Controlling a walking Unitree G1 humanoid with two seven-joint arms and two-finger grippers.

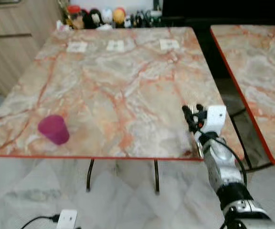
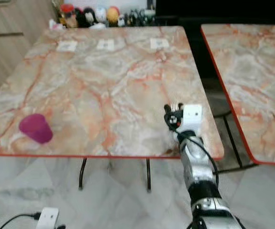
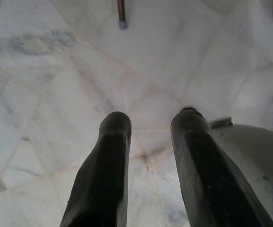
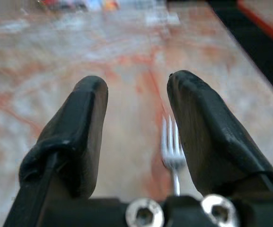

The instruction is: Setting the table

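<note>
Right gripper [image 1: 194, 114] raised over the near right corner of the marble desk [image 1: 127, 86]. Jaws spread apart, gripping nothing. A fork [image 4: 173, 151] lies between them, tines pointing away across the desk; its handle runs back under the wrist, out of sight. Whether the fork rests flat on the marble or touches a finger: cannot tell. In the head views the tines [image 2: 174, 105] just show above the gripper.

Handling, as judged: thin metal, stiff, light, smooth. Likely to slide on polished stone and to pivot if pinched near the tines. Best hold looks to be across the narrow neck or upper handle, jaws closing on the flat sides. Low profile means fingertips must come close to the surface.

Pink cup [image 1: 54, 129] stands upright near the near left edge, well apart from the fork. Probably light plastic; would slide or tip if nudged.

Three white cards [image 1: 116, 45] in a row at the far side.

Left gripper [image 3: 148, 175] hangs over the pale floor [image 3: 56, 71], jaws parted, empty.
</note>
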